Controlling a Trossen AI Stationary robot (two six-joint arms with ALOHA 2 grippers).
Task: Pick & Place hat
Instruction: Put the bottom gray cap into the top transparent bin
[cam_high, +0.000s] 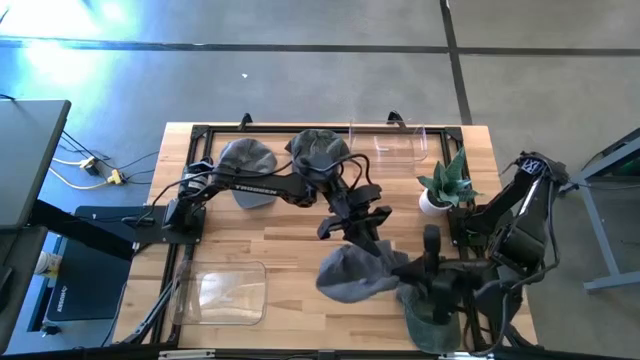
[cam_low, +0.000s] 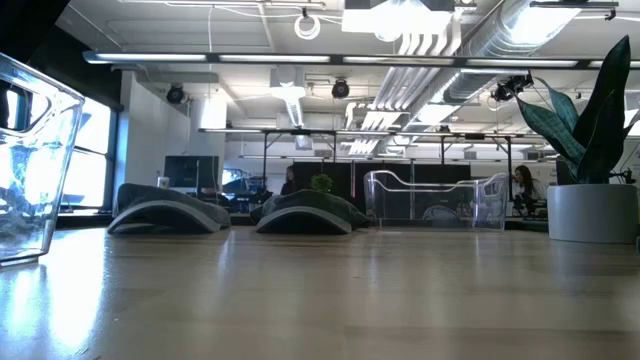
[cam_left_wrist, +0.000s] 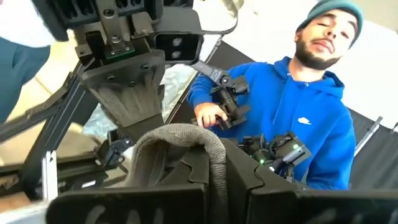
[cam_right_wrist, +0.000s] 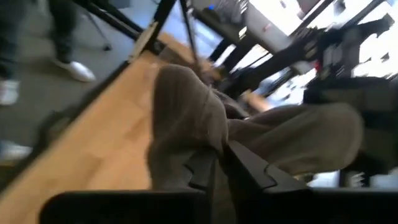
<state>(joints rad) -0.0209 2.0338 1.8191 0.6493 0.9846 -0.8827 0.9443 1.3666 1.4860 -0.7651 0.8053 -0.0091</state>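
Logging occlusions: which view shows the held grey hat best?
The high view: the grey hat hangs whole between both grippers. Each wrist view shows only pinched fabric; the low view misses it.

Grey hats (cam_high: 357, 272), pale wooden table (cam_high: 290, 265)

— Where do you see the whole table (cam_high: 300, 270)?
— You see it from straight above. The low camera sits on the tabletop and looks level into the room.
— What do both views share?
— The potted plant (cam_high: 443, 186) and two resting caps (cam_low: 168, 213). Each wrist camera looks closely at gray cloth.
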